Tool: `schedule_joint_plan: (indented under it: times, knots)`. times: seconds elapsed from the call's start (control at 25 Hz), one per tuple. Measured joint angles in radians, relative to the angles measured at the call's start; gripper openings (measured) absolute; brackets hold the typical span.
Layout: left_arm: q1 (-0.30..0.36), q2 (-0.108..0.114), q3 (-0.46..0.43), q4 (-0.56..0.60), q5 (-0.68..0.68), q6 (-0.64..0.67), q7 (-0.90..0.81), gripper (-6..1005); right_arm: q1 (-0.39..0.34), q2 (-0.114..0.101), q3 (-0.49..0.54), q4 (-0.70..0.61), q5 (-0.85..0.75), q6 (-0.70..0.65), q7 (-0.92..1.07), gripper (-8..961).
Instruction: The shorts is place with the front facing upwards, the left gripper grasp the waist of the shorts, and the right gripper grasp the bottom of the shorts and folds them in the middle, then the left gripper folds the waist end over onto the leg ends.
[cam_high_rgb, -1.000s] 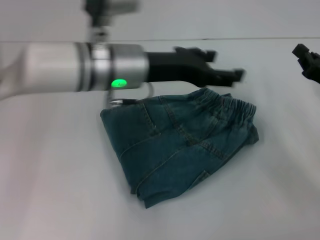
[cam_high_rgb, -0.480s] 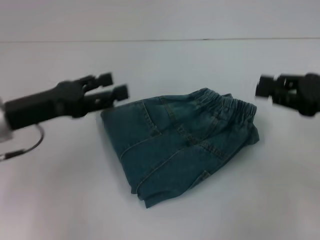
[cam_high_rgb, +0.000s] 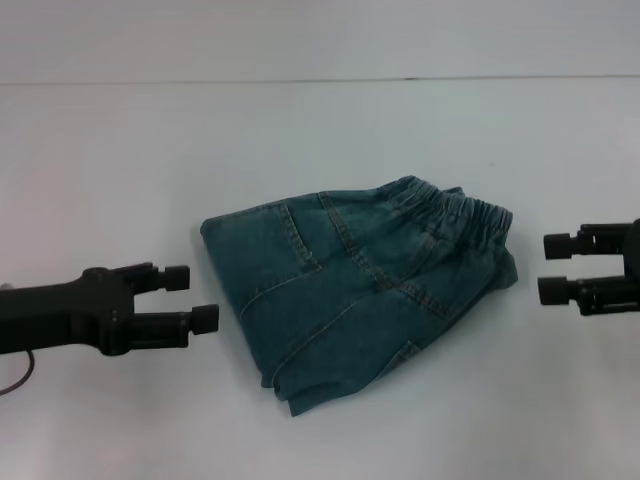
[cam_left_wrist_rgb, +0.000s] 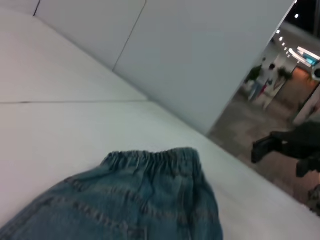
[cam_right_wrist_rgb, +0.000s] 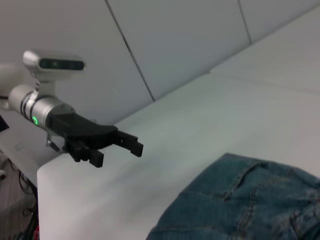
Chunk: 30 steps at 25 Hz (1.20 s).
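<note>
Lying folded into a compact bundle near the middle of the table (cam_high_rgb: 120, 150), the shorts (cam_high_rgb: 355, 295) are sitting between the two grippers, with neither one touching the denim. The waist (cam_high_rgb: 455, 212) is resting on top at the robot's right and far side of the bundle, while the folded edge is running along the robot's left. The left gripper (cam_high_rgb: 192, 298) is hovering just beside that left edge, its fingers standing apart and holding nothing, pointing toward the cloth. The right gripper (cam_high_rgb: 558, 268) is hanging a little clear of the waist end, fingers likewise apart and empty. Both folds are looking already made, so the bundle's long axis is running diagonally from the near left corner up to the waist, and the right gripper is sitting nearer the waist.
</note>
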Motion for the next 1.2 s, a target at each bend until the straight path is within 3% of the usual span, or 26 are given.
schedule_joint_plan:
  times: [0.2, 0.48, 1.2]
  knots:
    - [0.006, -0.004, -0.002, 0.03, 0.018, -0.01, -0.002, 923, 0.008, 0.002, -0.004, 0.003, -0.022, 0.017, 0.012, 856]
    - [0.015, -0.016, -0.003, 0.058, 0.019, -0.043, 0.0, 923, 0.012, 0.008, -0.012, 0.006, -0.023, 0.031, 0.015, 856]
    - [0.011, -0.018, -0.005, 0.074, 0.012, -0.05, -0.004, 923, 0.007, 0.015, -0.015, 0.008, -0.023, 0.057, 0.016, 856]
